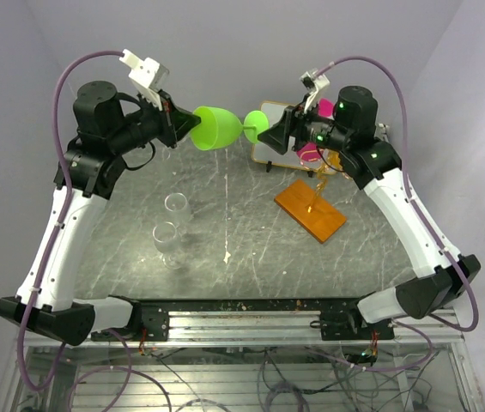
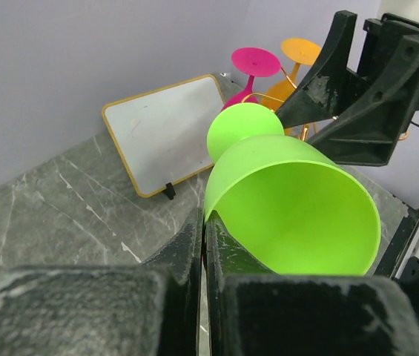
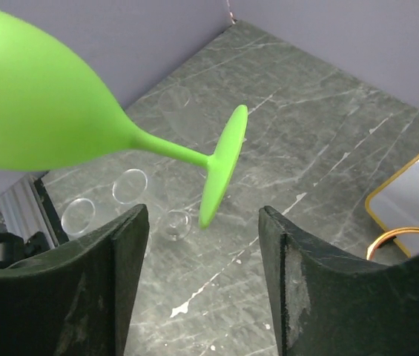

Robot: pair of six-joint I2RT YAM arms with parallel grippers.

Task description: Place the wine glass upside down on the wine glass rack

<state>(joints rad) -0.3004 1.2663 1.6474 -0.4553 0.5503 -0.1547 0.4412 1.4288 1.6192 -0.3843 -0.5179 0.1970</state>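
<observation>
Pinches the rim of a lime-green plastic wine glass [image 1: 216,127] with the left gripper [image 1: 173,123], jaws pressed tight on its wall. Holds it sideways in the air above the grey marbled table [image 1: 225,232], round foot toward the right gripper [image 1: 274,130]. Flanks that foot with spread black fingers [image 3: 83,297], not touching it. Shows the gold wire wine glass rack on its orange-brown wooden base [image 1: 311,210] below the right arm, bearing an upturned pink glass [image 2: 256,61] and an orange glass [image 2: 300,50].
</observation>
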